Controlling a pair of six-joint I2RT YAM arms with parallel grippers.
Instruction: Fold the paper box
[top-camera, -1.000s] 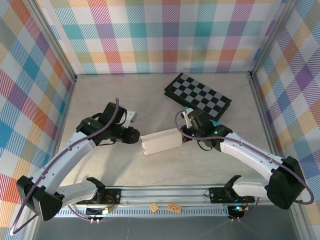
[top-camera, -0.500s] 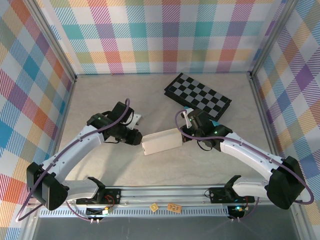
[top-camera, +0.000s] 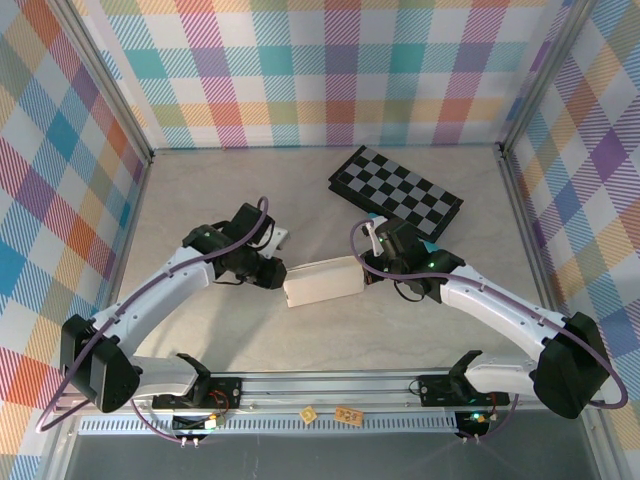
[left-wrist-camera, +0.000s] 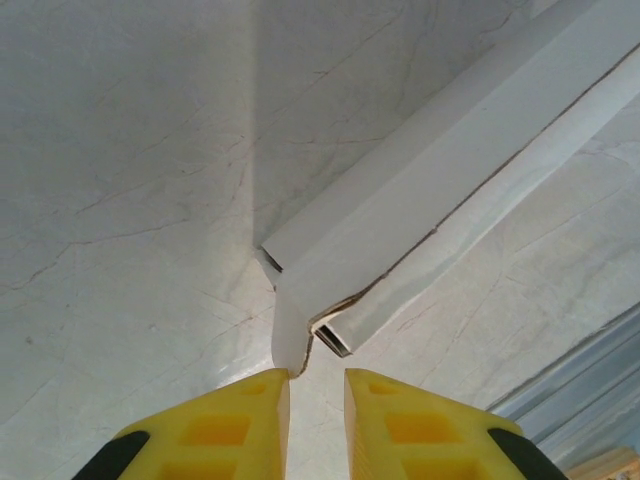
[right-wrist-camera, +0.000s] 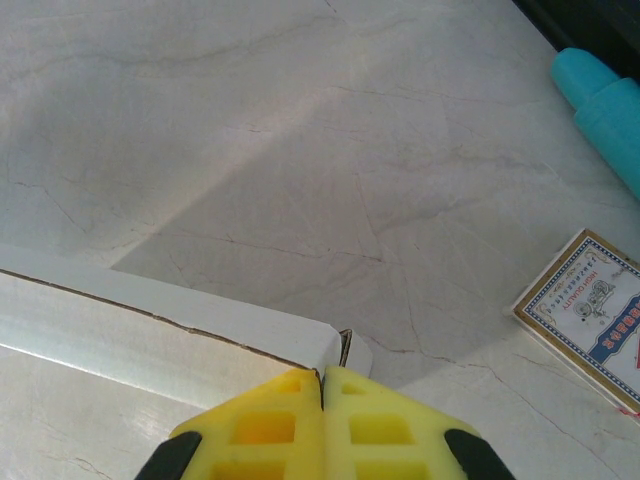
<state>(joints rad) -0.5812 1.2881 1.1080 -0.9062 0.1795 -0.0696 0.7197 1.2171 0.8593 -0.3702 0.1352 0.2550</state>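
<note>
No readable text, number or brand anywhere.
Closest to lettering: red and blue print inside an ornate blue border on the small card packet (right-wrist-camera: 587, 318), lying on the bench (right-wrist-camera: 300, 150) in the right wrist view, too blurred and small to spell out. Dark marks on two small orange tags (top-camera: 348, 413) at the rail (top-camera: 400, 425) near the arm bases in the top view, likewise illegible. Paper box (right-wrist-camera: 150, 335) plain white on all faces seen; checkerboard (top-camera: 395, 190) patterned in squares.
</note>
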